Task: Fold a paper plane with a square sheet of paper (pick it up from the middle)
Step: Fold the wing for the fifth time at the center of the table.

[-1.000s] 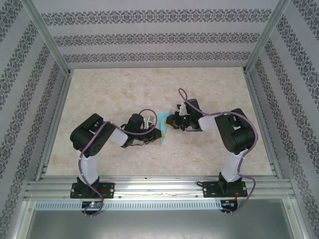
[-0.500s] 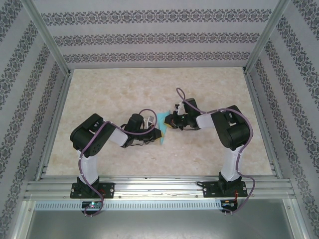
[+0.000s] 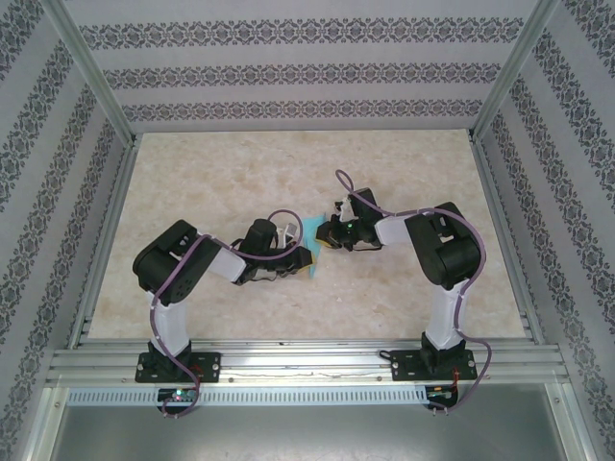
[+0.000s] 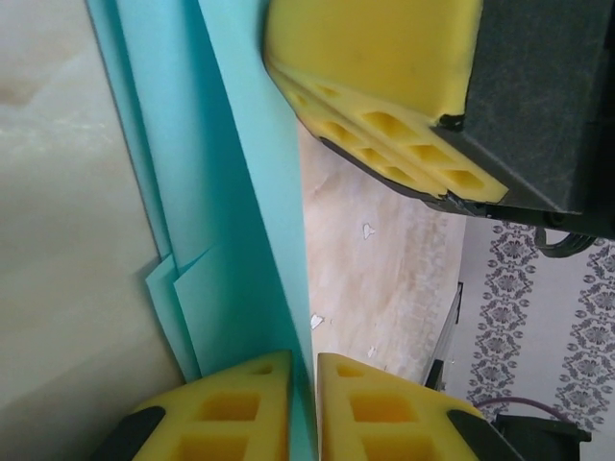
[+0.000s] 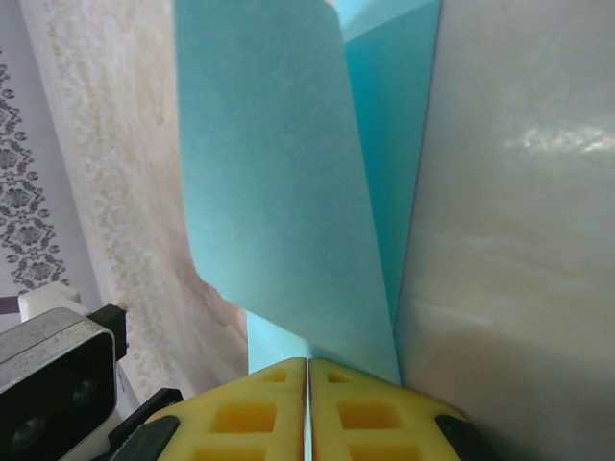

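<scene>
The square sheet of paper (image 3: 314, 230) is turquoise, partly folded, and stands up off the table between my two grippers at mid-table. In the left wrist view its layered flaps (image 4: 221, 240) lie left of a raised edge that runs down into my left gripper (image 4: 305, 360). Those yellow fingers stand slightly parted, with the paper edge in the narrow gap. My right gripper (image 5: 307, 363) is shut on the paper (image 5: 279, 192), which curls up and away from its fingertips. The right gripper's fingers (image 4: 384, 106) show close above the paper's far end. From above, the left gripper (image 3: 304, 257) and right gripper (image 3: 327, 235) nearly meet.
The beige marbled table (image 3: 404, 173) lies inside an aluminium frame with patterned walls on three sides. Small white flecks (image 4: 367, 230) lie on the tabletop beside the paper. Both arm bases are bolted to the rail at the near edge (image 3: 307, 365).
My right gripper has moved a little to the left and down with the paper's end. The left fingers have parted slightly around the paper edge.
</scene>
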Controlling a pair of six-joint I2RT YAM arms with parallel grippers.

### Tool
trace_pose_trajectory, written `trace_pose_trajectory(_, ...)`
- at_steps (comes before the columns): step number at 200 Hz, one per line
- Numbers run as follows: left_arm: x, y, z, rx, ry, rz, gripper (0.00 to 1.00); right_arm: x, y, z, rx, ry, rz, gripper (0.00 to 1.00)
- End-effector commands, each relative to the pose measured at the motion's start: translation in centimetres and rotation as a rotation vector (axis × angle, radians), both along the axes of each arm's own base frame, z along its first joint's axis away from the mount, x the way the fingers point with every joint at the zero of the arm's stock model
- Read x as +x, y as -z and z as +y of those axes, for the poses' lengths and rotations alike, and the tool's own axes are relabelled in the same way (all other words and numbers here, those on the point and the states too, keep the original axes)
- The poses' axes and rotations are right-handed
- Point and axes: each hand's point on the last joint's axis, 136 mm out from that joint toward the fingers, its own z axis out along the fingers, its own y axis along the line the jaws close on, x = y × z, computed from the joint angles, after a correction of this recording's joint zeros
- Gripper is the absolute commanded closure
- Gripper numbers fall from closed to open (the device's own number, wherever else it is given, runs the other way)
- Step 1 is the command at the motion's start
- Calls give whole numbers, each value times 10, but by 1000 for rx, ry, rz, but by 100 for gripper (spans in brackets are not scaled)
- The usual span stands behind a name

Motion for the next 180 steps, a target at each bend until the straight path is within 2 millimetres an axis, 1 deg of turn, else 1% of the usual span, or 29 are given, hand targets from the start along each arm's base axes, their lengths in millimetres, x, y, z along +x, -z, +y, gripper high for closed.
trace_pose_trajectory(1,-30,34,22,120,18,144,83,-23,40,-4,-126,-24,89,89)
trace_pose_trajectory(24,-36,29,22,118,31,150,83,-24,40,-2,-133,-26,96,89)
trace_pose_trajectory(36,-39,30,22,113,38,162,83,-24,39,-2,-136,-29,96,90)
trace_pose_trajectory(45,-41,29,19,96,48,160,87,-23,37,-2,-140,-30,92,90)
trace_pose_trajectory(62,-41,22,10,46,79,155,87,-24,36,-2,-145,-34,91,90)
trace_pose_trajectory(73,-43,17,4,22,106,156,92,-24,37,-2,-152,-39,92,90)
trace_pose_trajectory(88,-45,19,5,28,101,176,94,-24,38,-2,-158,-42,95,90)
trace_pose_trajectory(99,-46,21,8,41,94,183,97,-25,38,-2,-162,-45,96,90)
trace_pose_trajectory(105,-48,23,9,54,96,194,97,-24,38,-2,-164,-45,97,90)
trace_pose_trajectory(113,-51,26,11,76,103,201,92,-25,39,-2,-167,-43,98,90)
trace_pose_trajectory(124,-52,28,15,107,102,203,90,-24,38,-1,-166,-45,97,90)
trace_pose_trajectory(136,-55,30,18,135,111,211,84,-26,40,-1,-170,-48,100,89)
trace_pose_trajectory(148,-57,29,19,147,122,211,87,-26,40,-1,-171,-47,101,89)
trace_pose_trajectory(174,-61,29,21,178,140,220,85,-27,42,-1,-173,-46,108,90)
trace_pose_trajectory(180,-62,28,22,177,144,218,88,-27,42,-1,-174,-47,108,89)
